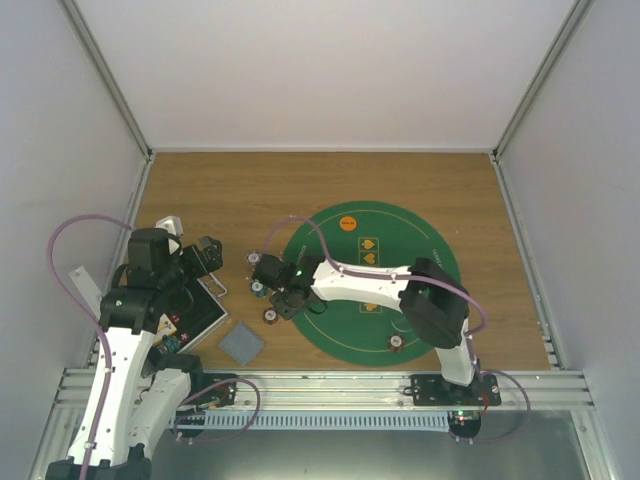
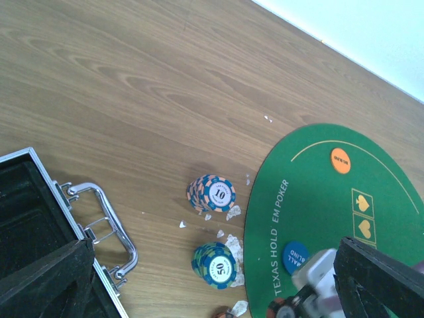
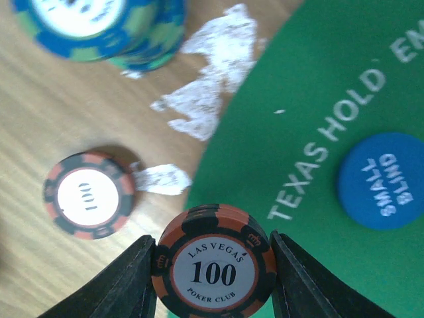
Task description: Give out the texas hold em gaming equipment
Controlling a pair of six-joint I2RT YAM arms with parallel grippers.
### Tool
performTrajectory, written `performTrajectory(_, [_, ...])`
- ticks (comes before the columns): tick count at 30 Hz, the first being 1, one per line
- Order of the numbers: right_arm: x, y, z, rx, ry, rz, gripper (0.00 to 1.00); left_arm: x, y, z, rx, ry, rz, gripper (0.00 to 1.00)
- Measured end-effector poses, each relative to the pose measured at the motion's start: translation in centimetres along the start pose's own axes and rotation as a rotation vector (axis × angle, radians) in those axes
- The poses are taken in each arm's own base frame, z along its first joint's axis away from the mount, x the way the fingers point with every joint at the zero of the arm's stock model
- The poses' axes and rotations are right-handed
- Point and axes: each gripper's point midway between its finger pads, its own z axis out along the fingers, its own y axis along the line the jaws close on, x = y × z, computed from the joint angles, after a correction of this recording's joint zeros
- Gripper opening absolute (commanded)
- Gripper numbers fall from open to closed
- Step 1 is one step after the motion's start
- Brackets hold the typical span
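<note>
My right gripper [image 3: 212, 244] is shut on a small stack of orange-and-black 100 poker chips [image 3: 214, 265], held just above the left edge of the green mat [image 3: 298, 99]. Another 100 chip [image 3: 89, 202] lies on the wood to its left. On the wood beside the mat stand a blue-green 50 stack [image 2: 215, 265] and an orange-blue 10 stack [image 2: 212, 193]. A blue small-blind disc [image 2: 295, 256] and an orange disc [image 2: 340, 159] lie on the mat. My left gripper [image 2: 215, 248] hangs open high above the chip stacks, holding nothing. A grey cloth lies near the front.
The open black case [image 1: 195, 310] with its metal handle [image 2: 109, 225] lies under the left arm. White scraps [image 3: 212, 79] are scattered on the wood around the stacks. Another chip [image 1: 397, 343] lies on the mat's near edge, beside the right arm.
</note>
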Motion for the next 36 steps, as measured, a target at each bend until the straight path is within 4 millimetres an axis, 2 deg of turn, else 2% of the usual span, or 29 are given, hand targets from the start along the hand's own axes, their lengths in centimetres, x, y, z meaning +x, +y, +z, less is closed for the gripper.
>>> performTrajectory(6, [-0.6,-2.3,0.0,0.017,-0.014,0.087,0.46,0.0,0.0,0.0,0.0,0.0,0.0,0.99])
performTrajectory(17, [-0.3,-2.3,1.3,0.004,0.012,0.097,0.46,0.0,0.0,0.0,0.0,0.0,0.0,0.99])
performTrajectory(26, [0.3,-3.0,2.8,0.016,0.05,0.11,0.47,0.0,0.0,0.0,0.0,0.0,-0.001,0.99])
performTrajectory(32, [0.4,-3.0,3.0,0.013,0.056,0.113,0.58,0.0,0.0,0.0,-0.001,0.0,-0.001,0.99])
performTrajectory(36, [0.4,-3.1,2.9,0.016,0.058,0.113,0.59,0.0,0.0,0.0,-0.001,0.0,-0.001,0.99])
